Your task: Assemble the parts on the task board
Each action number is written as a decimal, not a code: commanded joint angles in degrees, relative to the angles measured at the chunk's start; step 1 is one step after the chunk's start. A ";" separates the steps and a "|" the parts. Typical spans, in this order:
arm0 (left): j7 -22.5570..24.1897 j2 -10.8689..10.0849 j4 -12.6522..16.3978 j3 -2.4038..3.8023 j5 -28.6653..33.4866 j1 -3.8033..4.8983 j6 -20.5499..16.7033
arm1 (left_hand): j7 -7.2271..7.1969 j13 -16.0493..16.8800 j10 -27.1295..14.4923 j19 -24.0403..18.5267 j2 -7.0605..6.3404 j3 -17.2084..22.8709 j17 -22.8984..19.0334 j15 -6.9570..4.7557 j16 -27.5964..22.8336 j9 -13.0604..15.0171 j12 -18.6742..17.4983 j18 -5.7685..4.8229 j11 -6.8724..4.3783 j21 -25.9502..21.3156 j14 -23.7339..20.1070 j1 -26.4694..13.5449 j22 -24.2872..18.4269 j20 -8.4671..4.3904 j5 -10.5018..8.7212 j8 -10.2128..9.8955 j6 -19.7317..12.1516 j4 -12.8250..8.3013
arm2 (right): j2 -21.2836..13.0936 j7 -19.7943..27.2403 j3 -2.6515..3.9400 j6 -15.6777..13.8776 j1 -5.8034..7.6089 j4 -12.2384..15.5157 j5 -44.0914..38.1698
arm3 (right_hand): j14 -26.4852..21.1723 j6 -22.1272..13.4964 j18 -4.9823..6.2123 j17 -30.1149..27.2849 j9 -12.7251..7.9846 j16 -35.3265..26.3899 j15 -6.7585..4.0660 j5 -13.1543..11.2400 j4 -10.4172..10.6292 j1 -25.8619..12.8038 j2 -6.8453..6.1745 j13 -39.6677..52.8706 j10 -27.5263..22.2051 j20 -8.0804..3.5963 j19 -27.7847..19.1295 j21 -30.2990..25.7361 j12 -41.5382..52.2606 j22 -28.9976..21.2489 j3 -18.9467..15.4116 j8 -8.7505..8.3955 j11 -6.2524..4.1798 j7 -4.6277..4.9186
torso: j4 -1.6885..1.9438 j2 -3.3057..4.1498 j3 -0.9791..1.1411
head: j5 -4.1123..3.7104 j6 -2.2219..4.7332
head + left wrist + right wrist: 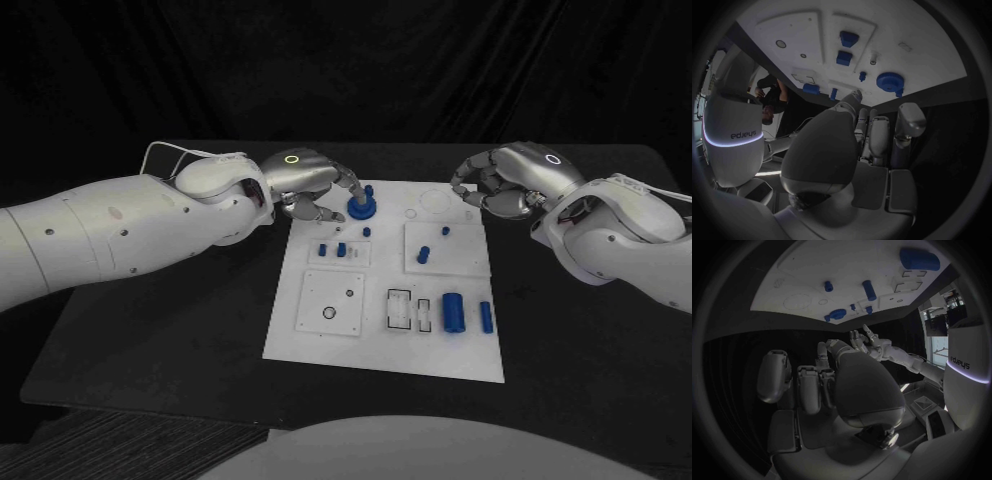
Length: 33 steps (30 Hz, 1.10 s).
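The white task board (325,340) lies mid-table with several blue parts on it. A round blue part (364,208) stands at its far left corner, also seen in the left wrist view (890,81). My left hand (307,183) hovers just left of that part, one finger stretched toward it, holding nothing. My right hand (495,182) hangs over the board's far right corner with fingers curled in and nothing in them. A large blue cylinder (453,311) and a slimmer one (486,316) lie near the right edge. Small pegs (424,253) stand in the middle.
Two rectangular slots (400,308) sit left of the large cylinder. A square plate with a small ring (330,304) occupies the near left of the board. The black table (159,330) surrounds the board on all sides.
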 commanded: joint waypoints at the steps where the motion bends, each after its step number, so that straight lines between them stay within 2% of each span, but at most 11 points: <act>1: 3.01 0.74 -0.53 0.08 -5.17 -0.34 -0.41 | 0.35 -0.89 0.56 0.69 -0.75 0.09 0.09 -0.02 0.36 -0.87 0.26 -0.43 0.27 0.60 0.43 -0.30 7.33 -0.04 0.19 0.24 1.29 -0.32 | 0.01 0.66 0.04 -1.33 -0.16 0.15 -0.12 | 5.48 0.54 0.36 12.98 0.07 0.32 -0.43 0.05 0.02 0.12 -0.14 15.09 6.00 0.00 0.20 0.20 0.21 9.89 0.34 0.18 -0.35 -0.02 | -0.01 0.09 -0.31 | 0.19 -0.01; 5: 2.73 1.82 -0.96 0.08 -5.53 -0.72 0.49 | 0.13 -2.00 1.72 0.84 -0.95 0.06 -0.49 0.10 0.19 -2.15 0.42 -0.41 0.54 0.34 0.24 -1.16 7.30 -0.11 -0.63 0.08 2.34 -0.13 | 0.05 0.69 0.04 -1.19 -0.22 0.23 -0.12 | 5.49 0.50 0.34 12.99 0.07 0.33 -0.45 0.79 -0.10 0.15 -0.18 15.09 6.00 -0.04 0.27 0.30 0.21 9.91 0.57 0.16 -0.36 -0.01 | -0.22 0.16 -0.43 | 0.49 -0.01; 8: 2.38 2.48 -1.15 0.08 -5.64 -1.06 1.22 | 0.20 -2.53 3.01 0.92 -1.02 -0.01 -0.73 0.12 0.16 -2.91 0.78 -0.41 0.36 0.20 0.19 -1.73 7.29 -0.13 -0.85 0.07 2.90 0.02 | 0.07 0.70 0.04 -1.12 -0.26 0.27 -0.12 | 5.49 0.49 0.35 12.96 0.09 0.30 -0.46 1.36 -0.18 0.12 -0.24 15.09 6.00 -0.05 0.28 0.26 0.21 9.90 0.74 0.16 -0.36 0.00 | -0.14 0.19 -0.52 | 0.32 -0.01; 17: 0.42 3.83 -1.62 0.09 -5.73 -2.02 0.41 | -0.83 -3.37 4.86 0.72 -1.09 0.47 -1.44 0.68 -0.05 -4.52 1.18 -0.25 1.63 -0.77 -0.17 -1.85 7.11 -0.19 -0.24 -0.17 3.17 -0.31 | 0.11 0.52 0.04 -0.72 -0.32 0.23 -0.12 | 5.49 0.49 0.35 12.96 0.09 0.30 -0.46 1.36 -0.18 0.12 -0.24 15.09 6.00 -0.05 0.28 0.26 0.21 9.90 0.74 0.16 -0.36 0.00 | -0.06 0.15 -0.37 | -0.02 -0.01; 21: -0.55 4.31 -1.77 0.09 -5.74 -2.18 -0.30 | -1.05 -3.58 5.76 1.12 -0.90 1.17 -1.11 1.07 0.34 -5.21 1.44 -0.32 2.05 -0.42 0.21 -1.39 7.24 -0.26 0.83 -0.14 2.89 -0.70 | 0.12 0.35 0.04 -0.40 -0.41 0.13 -0.12 | 5.49 0.49 0.35 12.96 0.09 0.30 -0.46 1.36 -0.18 0.12 -0.24 15.09 6.00 -0.05 0.28 0.26 0.21 9.90 0.74 0.16 -0.36 0.00 | -0.11 0.15 -0.33 | 0.04 -0.01; 24: -1.21 4.73 -1.95 0.09 -5.75 -2.23 -0.04 | -1.01 -4.15 6.30 1.35 -0.99 2.51 -1.21 1.29 0.48 -6.07 1.21 -0.32 2.36 -0.40 0.31 -0.68 7.27 -0.41 2.94 -0.09 2.94 -1.41 | 0.17 0.25 0.04 -0.19 -0.48 0.03 -0.12 | 5.49 0.49 0.35 12.96 0.09 0.30 -0.46 1.36 -0.18 0.12 -0.24 15.09 6.00 -0.05 0.28 0.26 0.21 9.90 0.74 0.16 -0.36 0.00 | -0.11 0.16 -0.33 | 0.09 -0.01; 33: -2.88 5.84 -2.77 0.10 -5.75 -2.27 1.39 | -0.10 -5.28 8.85 1.96 -1.37 5.75 -1.02 1.27 1.22 -7.27 0.90 -0.16 2.47 -0.69 1.22 0.16 7.12 -0.90 4.58 0.17 4.04 -2.74 | 0.35 0.08 0.03 0.11 -0.57 -0.13 -0.12 | 5.46 0.49 0.38 12.86 0.09 0.19 -0.46 1.52 -0.19 0.08 -0.29 15.09 6.00 -0.05 0.23 0.10 0.21 9.86 0.78 0.16 -0.35 0.01 | -0.19 0.16 -0.37 | 0.12 -0.01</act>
